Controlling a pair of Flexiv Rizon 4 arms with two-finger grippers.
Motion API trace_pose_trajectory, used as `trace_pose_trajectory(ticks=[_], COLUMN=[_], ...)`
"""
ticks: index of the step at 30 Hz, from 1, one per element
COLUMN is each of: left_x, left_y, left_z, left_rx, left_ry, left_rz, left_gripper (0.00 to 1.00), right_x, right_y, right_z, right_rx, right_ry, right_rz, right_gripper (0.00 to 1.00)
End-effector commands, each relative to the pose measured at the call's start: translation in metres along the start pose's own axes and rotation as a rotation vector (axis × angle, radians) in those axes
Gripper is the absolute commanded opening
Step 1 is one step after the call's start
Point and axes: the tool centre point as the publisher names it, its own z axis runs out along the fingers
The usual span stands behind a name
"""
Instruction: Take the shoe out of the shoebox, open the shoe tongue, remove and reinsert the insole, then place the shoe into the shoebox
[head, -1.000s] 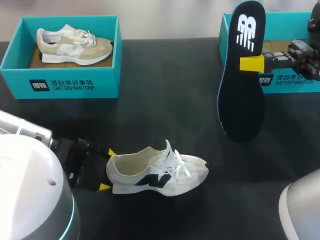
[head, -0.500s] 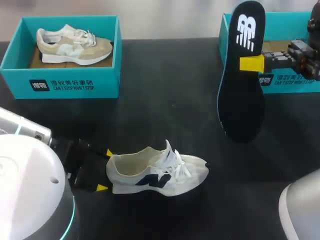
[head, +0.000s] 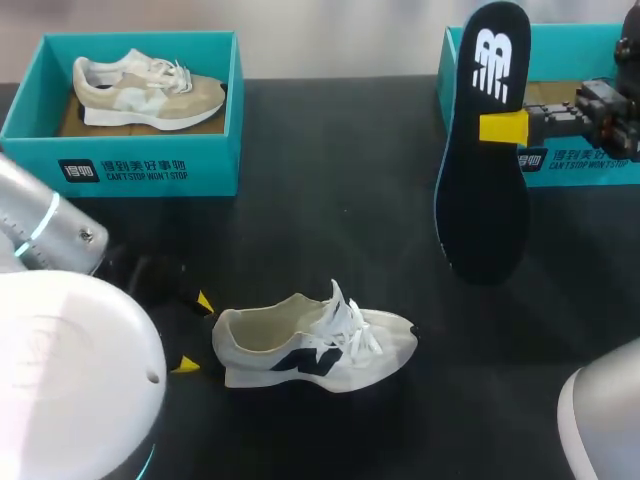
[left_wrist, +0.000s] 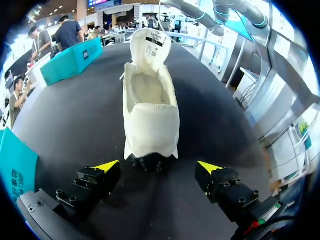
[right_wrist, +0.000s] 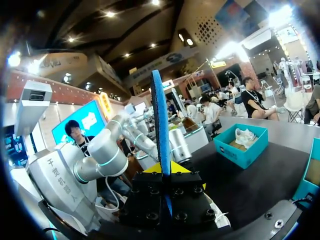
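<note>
A black table (head: 330, 150) carries a white shoe (head: 310, 348) near the middle of its front edge, sole down, toe pointing right. The left gripper (head: 195, 333) sits just behind the heel, fingers spread wide and off it. The right gripper (head: 503, 127) is clamped on a dark insole (head: 485, 200), held in the air by the right box (head: 570, 45) at the far right corner. The left box (head: 120, 170), at the far left corner, holds a beige shoe (head: 145, 90).

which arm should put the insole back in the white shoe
Right. The right arm already has its jaws shut on the insole. The left arm sits with jaws open and empty behind the white shoe, probably better for steadying it.
</note>
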Motion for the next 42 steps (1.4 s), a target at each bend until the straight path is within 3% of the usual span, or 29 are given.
trace_pose_trajectory(ticks=[1, 4, 15, 34, 42], left_x=[-0.005, -0.005, 0.005, 0.009, 0.012], left_y=[-0.006, -0.007, -0.022, -0.030, -0.046], left_z=[0.000, -0.001, -0.013, -0.002, -0.023], left_rx=[-0.088, -0.083, -0.348, -0.467, -0.463], left_ry=[0.024, 0.024, -0.187, -0.129, -0.126], left_rz=[-0.002, -0.008, -0.175, -0.095, -0.081], left_gripper=[1.00, 1.00, 1.00, 1.00, 1.00], right_x=[-0.002, -0.002, -0.002, -0.002, -0.002], right_y=[0.003, 0.003, 0.003, 0.003, 0.003], right_z=[0.002, 0.002, 0.002, 0.002, 0.002], right_rx=[0.004, 0.004, 0.004, 0.004, 0.004], right_ry=[0.002, 0.002, 0.002, 0.002, 0.002], right_rz=[0.001, 0.001, 0.001, 0.001, 0.001], right_gripper=[0.00, 0.00, 0.00, 0.00, 0.00])
